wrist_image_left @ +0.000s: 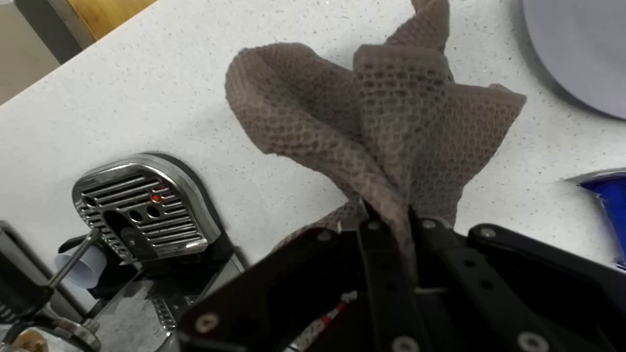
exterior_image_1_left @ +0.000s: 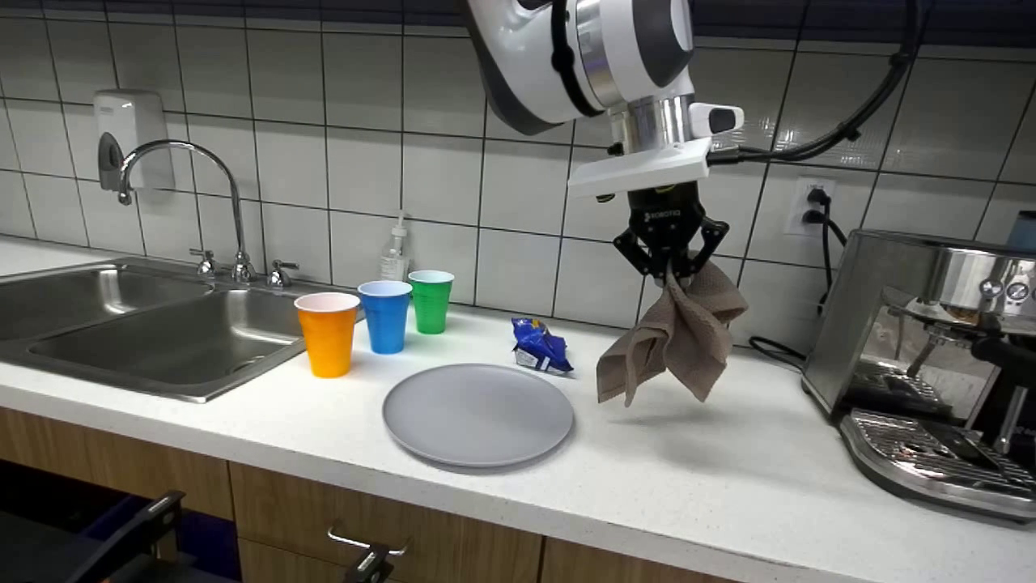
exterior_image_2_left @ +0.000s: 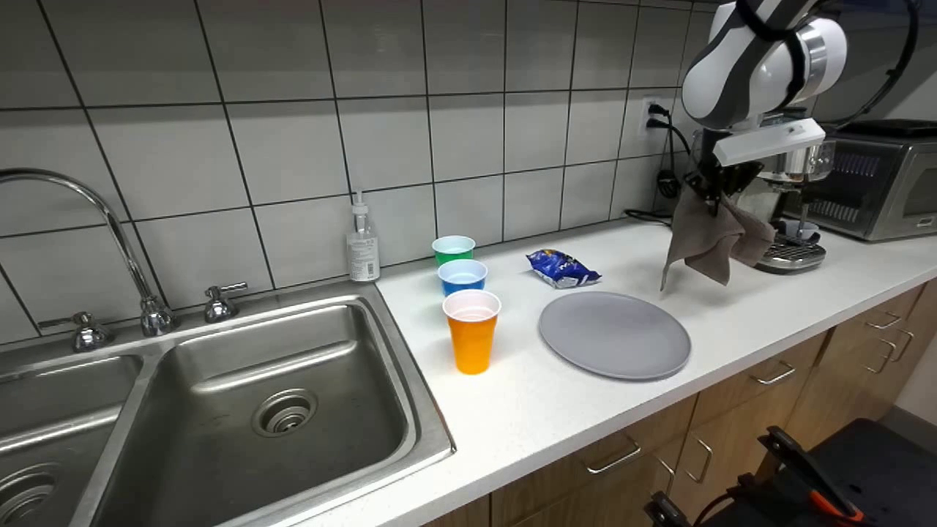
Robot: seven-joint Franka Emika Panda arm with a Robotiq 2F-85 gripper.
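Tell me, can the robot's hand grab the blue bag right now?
Probably not yet: the hand is pinching the brown cloth, so it would likely need to let go first. The blue bag lies uncovered on the counter, close by.

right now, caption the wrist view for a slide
Gripper pinching a brown cloth above the counter, between coffee machine and plate.

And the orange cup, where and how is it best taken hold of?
Probably from above, pinching the orange cup at its rim: it stands upright, mouth open. Choose the side away from the nearby blue cup. The gripper, shut on the brown cloth, would need to release it first.
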